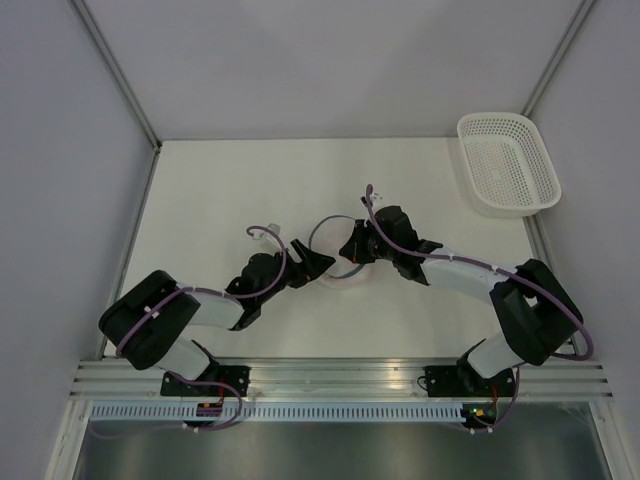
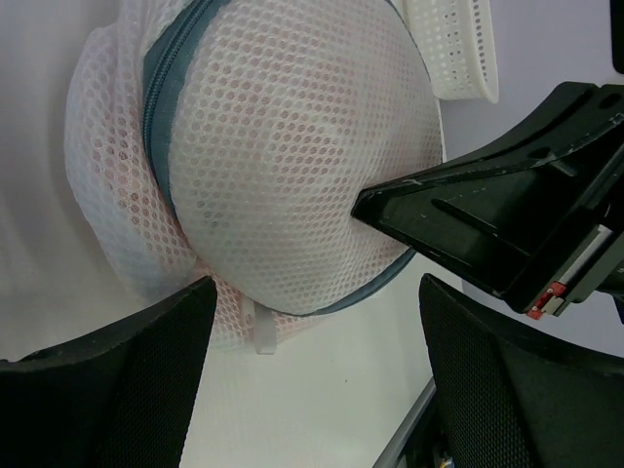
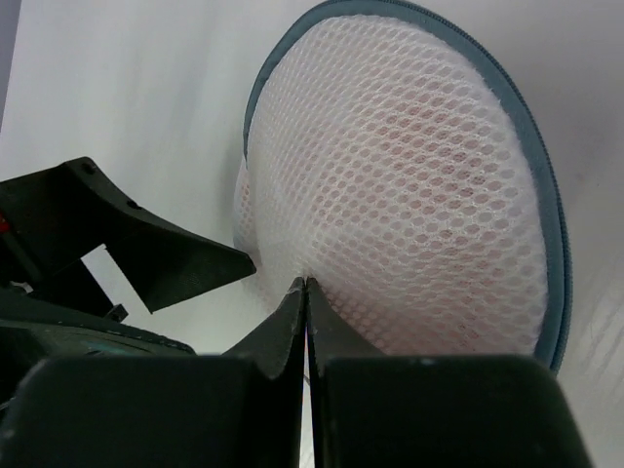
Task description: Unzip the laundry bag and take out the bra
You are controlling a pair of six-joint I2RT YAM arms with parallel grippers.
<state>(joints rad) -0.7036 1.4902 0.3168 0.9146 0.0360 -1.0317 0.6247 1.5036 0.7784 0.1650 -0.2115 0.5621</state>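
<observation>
1. At the middle of the table (image 1: 220, 190), between the two grippers: the laundry bag (image 1: 333, 243), one in count, domed and full, with the grey zipper (image 2: 156, 107) shut along all of the rim in view
2. Inside it, as a pink tint through the mesh: the bra (image 3: 439, 175), one in count, not yet out
3. Progress, as judged: early, with neither the unzipping nor the removal done
4. Right gripper (image 3: 306, 288): clenched, tips apparently pinching the mesh at the bag's edge
5. Left gripper (image 2: 317, 322): released, fingers spread just below the bag, near a small white tab (image 2: 261, 331), grasping nothing
6. At the far right corner: one white basket (image 1: 507, 163), well apart from the bag; two grippers in all
</observation>
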